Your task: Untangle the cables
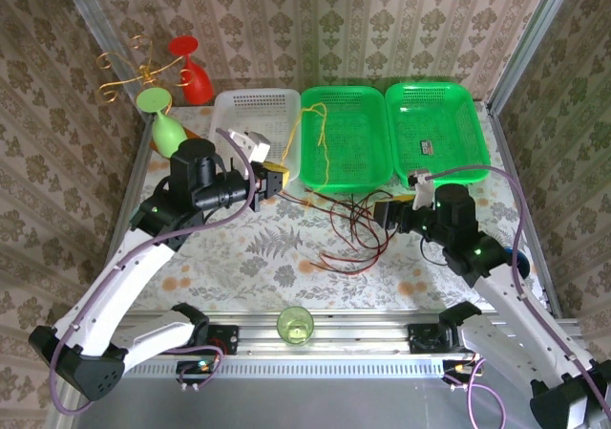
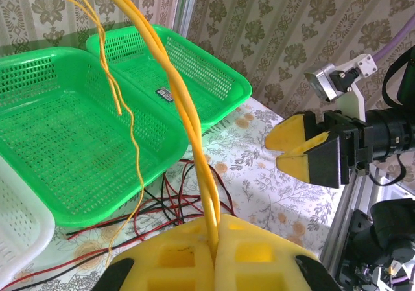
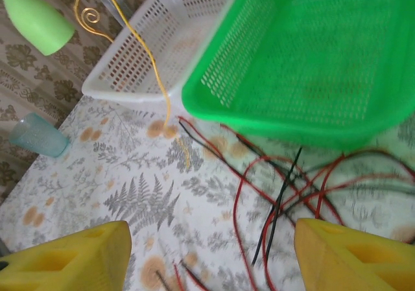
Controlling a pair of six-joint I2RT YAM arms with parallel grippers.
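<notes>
You have the left gripper [image 2: 214,255] pinched tight on the yellow cable [image 2: 189,119] at the bottom edge of the left wrist view — the strand rises from between the fingers to the top left of that frame, its loose ends dangling over the nearer green basket [image 2: 58,142]. Your right gripper [image 3: 211,252] stands with its fingers wide apart and nothing between them. The red and black cables [image 3: 279,200] lie tangled on the table [image 3: 130,194] just in front of that basket — centre of the overhead view, between the two grippers.
</notes>
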